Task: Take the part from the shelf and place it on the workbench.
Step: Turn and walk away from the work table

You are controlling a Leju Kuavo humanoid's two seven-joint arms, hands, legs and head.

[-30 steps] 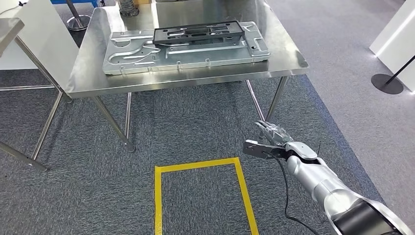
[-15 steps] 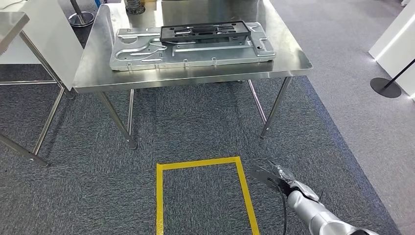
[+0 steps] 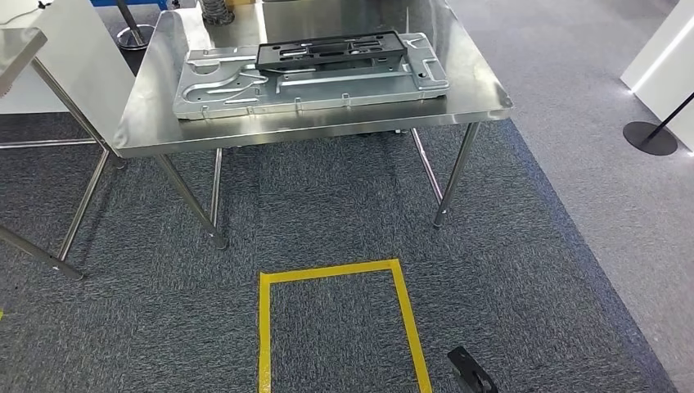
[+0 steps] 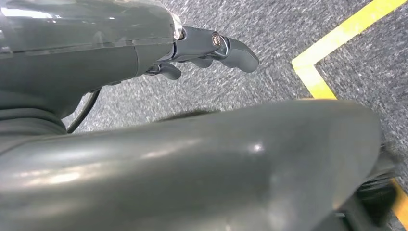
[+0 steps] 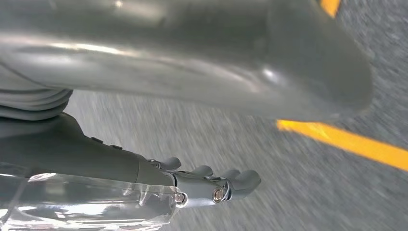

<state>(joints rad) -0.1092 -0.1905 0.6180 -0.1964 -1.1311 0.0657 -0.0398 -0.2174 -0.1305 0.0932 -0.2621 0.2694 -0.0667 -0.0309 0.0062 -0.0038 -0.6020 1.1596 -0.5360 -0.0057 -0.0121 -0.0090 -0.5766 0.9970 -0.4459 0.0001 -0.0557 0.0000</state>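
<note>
Black part [image 3: 331, 51] on workbench [image 3: 466, 94]; robot hand [image 3: 470, 372] cropped.

A shiny metal desk [image 3: 327, 123] stands on thin legs on a grey carpet [image 3: 327, 213]. Yellow tape [image 3: 335, 273] makes a box on the carpet. A white wall [image 3: 667, 57] and a black post base [image 3: 651, 137] are at the right.

Both hands [image 4: 211, 48] [image 5: 211, 185] empty, fingers extended.
</note>
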